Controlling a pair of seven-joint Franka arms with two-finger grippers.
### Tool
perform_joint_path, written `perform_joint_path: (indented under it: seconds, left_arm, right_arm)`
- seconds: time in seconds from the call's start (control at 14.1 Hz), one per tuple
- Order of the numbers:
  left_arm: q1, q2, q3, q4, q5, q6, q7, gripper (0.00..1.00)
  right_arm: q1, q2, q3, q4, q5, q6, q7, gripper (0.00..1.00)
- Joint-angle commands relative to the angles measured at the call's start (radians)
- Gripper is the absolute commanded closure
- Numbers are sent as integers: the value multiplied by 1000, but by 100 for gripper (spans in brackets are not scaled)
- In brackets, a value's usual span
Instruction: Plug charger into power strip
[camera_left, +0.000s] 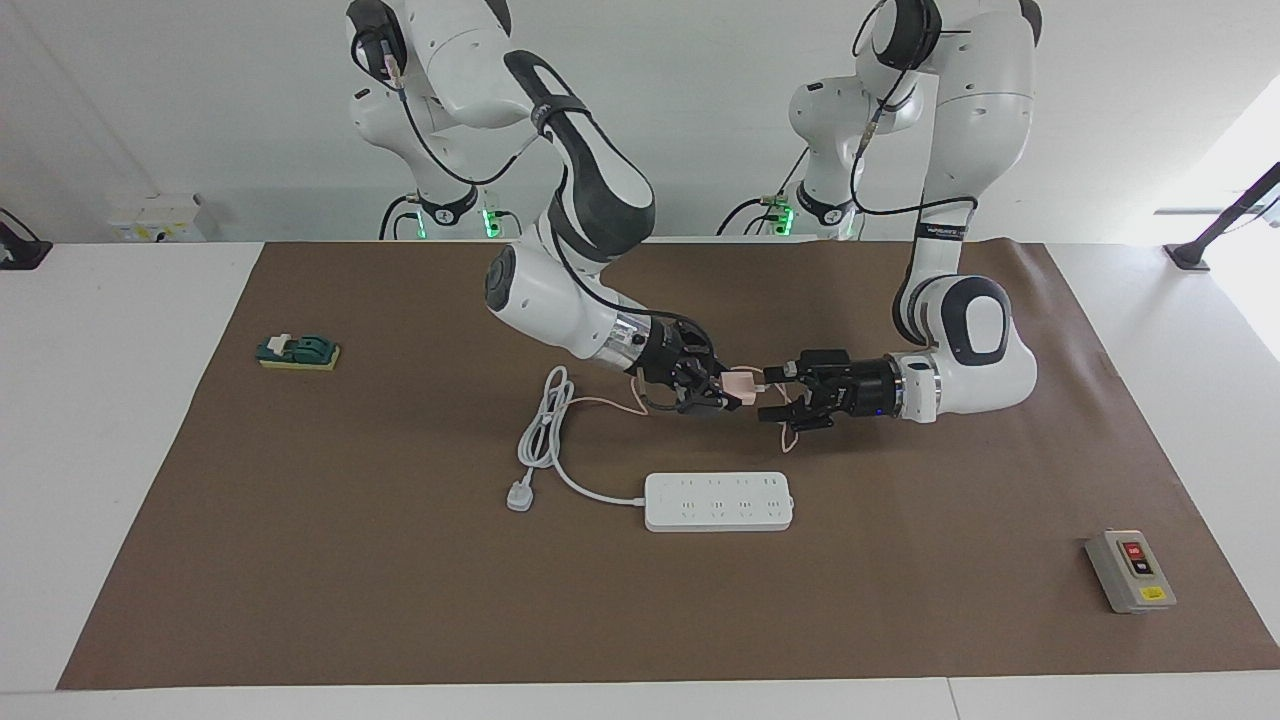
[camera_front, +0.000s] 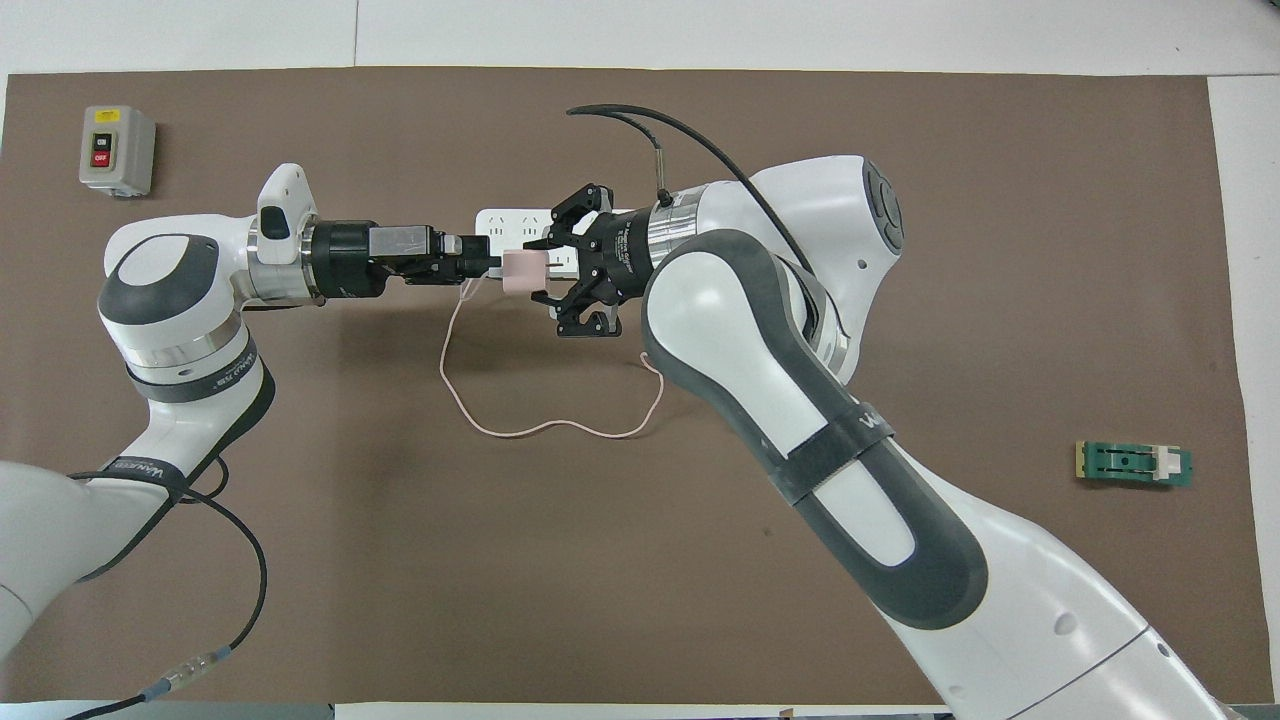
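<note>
Pale-pink cube-shaped charger (camera_left: 740, 382) hangs in the air, pinched in the closed jaws of the right gripper (camera_left: 722, 392), above the brown mat nearer the robots than the long white power strip (camera_left: 719, 501). Facing it, the left gripper (camera_left: 775, 393) has its jaws spread wide at the charger's cable end.

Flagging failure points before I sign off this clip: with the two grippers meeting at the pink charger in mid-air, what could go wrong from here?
1. The right gripper holds the charger by one end; the open left gripper could knock it askew.
2. The pink cable loops right beside the left gripper and might get pinched.
3. The power strip lies loose, so it may slide during plugging.
</note>
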Motion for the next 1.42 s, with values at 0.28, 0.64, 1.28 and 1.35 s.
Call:
perform_joint_path:
  seconds: [0.28, 0.64, 1.28, 1.35]
  left_arm:
    - [-7, -2, -9, -29, -38, -14, 20, 0]
    - [-5, -14, -9, -29, -38, -28, 1, 0]
    - [-5, -16, -22, -27, -45, -42, -8, 0]
    - [-7, -16, -22, -27, -45, -39, -8, 0]
  right_arm:
    - [-6, 17, 3, 27, 28, 7, 11, 100]
    - [-7, 17, 3, 27, 28, 7, 11, 100]
    - [-7, 17, 3, 27, 29, 7, 11, 100]
    - [-7, 17, 3, 27, 34, 7, 11, 100]
